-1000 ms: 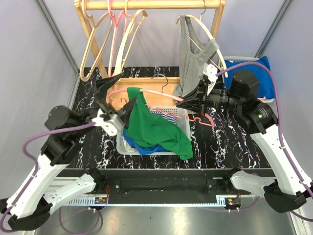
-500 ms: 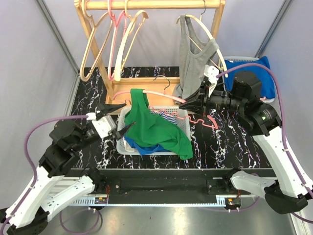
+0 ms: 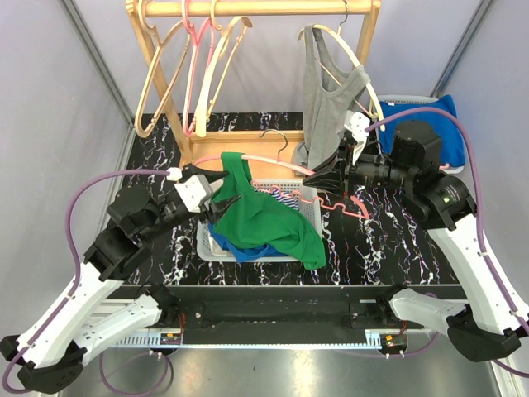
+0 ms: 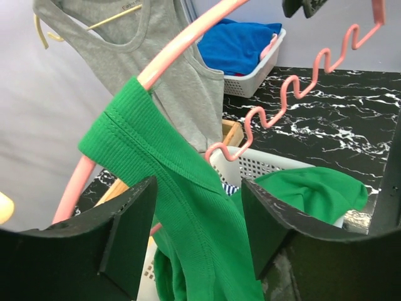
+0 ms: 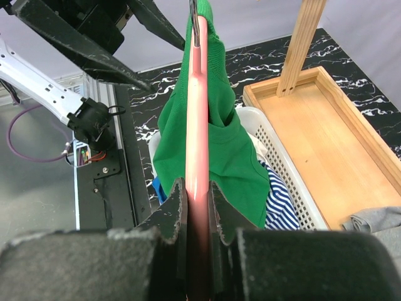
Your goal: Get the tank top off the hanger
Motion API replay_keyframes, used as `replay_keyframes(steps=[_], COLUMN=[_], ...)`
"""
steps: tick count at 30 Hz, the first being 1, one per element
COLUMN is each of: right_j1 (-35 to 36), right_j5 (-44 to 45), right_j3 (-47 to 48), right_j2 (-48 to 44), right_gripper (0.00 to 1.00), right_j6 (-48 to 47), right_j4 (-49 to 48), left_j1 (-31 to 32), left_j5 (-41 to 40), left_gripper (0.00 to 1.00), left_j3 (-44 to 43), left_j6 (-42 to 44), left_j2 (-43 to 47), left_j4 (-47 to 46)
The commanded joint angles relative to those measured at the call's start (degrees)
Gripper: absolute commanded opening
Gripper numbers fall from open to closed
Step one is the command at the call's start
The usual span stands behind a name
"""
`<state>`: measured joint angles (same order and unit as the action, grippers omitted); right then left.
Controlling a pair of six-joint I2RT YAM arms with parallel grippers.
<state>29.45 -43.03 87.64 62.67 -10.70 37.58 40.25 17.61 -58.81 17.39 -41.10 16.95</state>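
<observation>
A green tank top point(image 3: 264, 219) hangs by one strap from a pink hanger point(image 3: 264, 157), its body draped into the white basket point(image 3: 312, 193). My right gripper point(image 3: 307, 178) is shut on the hanger's pink bar point(image 5: 196, 125) and holds it up over the basket. My left gripper point(image 3: 223, 187) is open at the hanger's left end. In the left wrist view the green strap point(image 4: 182, 200) runs down between the two fingers of the left gripper point(image 4: 197, 232), with a gap on each side. The pink hanger point(image 4: 182, 53) arcs above it.
The basket also holds blue and striped clothes point(image 3: 277, 192). Behind it stands a wooden rack point(image 3: 248, 8) with several bare hangers and a grey tank top point(image 3: 326, 91) on a hanger. A bin with blue cloth point(image 3: 430, 112) sits at the back right.
My left arm swung back to the hanger's left end and its jaws narrowed around the green strap. The right gripper kept its hold on the hanger, which stayed at about the same height.
</observation>
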Motion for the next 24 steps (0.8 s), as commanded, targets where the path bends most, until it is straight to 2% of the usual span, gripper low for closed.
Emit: replay_keyframes(steps=[1, 11, 17, 23, 24], right_j1=[-0.01, -0.01, -0.01, -0.01, -0.01], right_j5=[-0.75, -0.65, -1.36, -1.10, -1.01], right_j3=[1.49, 1.92, 2.45, 2.36, 2.36], right_j2=[-2.73, -3.09, -2.21, -2.21, -2.21], right_gripper=[0.00, 0.00, 0.00, 0.00, 0.00], right_j6=[-0.20, -0.99, -0.11, -0.37, -0.29], right_j4=[-2.52, -2.08, -2.25, -2.43, -2.43], left_j1=[0.18, 0.18, 0.18, 0.27, 0.27], left_j5=[-3.27, -7.32, -2.94, -2.05, -2.14], left_gripper=[0.57, 0.53, 0.52, 0.39, 0.33], left_j3=[-2.63, -1.84, -2.72, -2.10, -2.10], left_j6=[2.12, 3.62, 1.86, 1.51, 1.51], left_j2=[0.06, 2.17, -0.38, -1.00, -1.00], left_j4=[-4.38, -3.41, -5.26, -6.14, -6.31])
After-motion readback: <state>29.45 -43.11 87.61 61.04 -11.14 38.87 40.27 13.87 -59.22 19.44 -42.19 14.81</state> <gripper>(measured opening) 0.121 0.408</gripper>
